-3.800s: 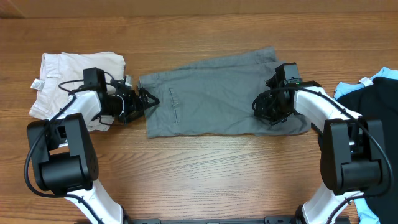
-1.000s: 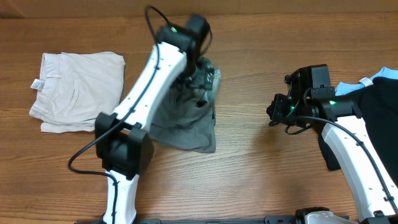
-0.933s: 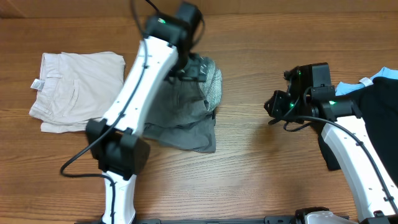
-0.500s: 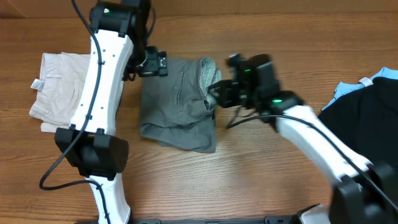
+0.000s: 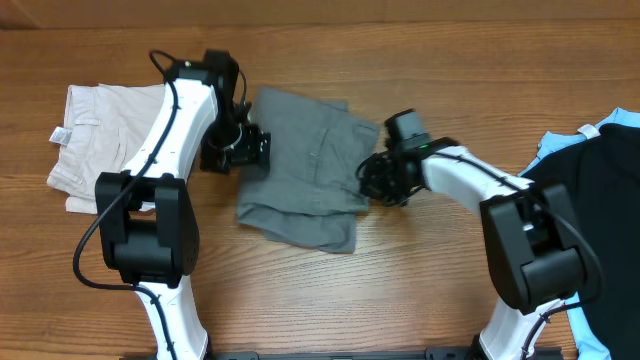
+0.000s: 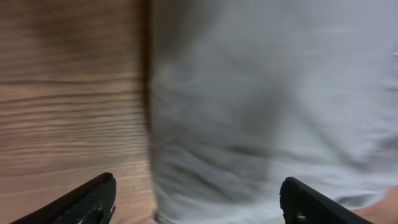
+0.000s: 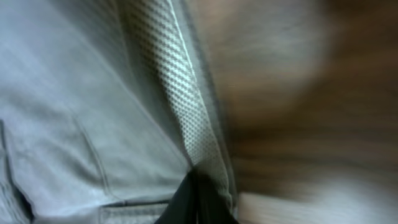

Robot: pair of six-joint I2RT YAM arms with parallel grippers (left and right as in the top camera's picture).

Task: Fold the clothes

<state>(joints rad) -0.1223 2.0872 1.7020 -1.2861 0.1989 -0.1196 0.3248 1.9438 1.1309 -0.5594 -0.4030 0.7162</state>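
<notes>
The mid-grey shorts (image 5: 305, 165) lie folded over in the middle of the table, a mesh pocket lining showing at their right edge (image 7: 180, 118). My left gripper (image 5: 240, 150) is at the shorts' left edge, open, its two fingertips wide apart over the fabric and wood (image 6: 196, 202). My right gripper (image 5: 375, 185) is at the shorts' right edge, shut on the fabric beside the lining (image 7: 199, 199).
Folded cream shorts (image 5: 120, 140) with a white tag lie at the far left. A black garment (image 5: 590, 200) with light-blue trim lies at the right edge.
The shorts went from flat and spread out to folded over. My left gripper stayed open and rose a little at the left edge. My right gripper moved in and took the right edge.
</notes>
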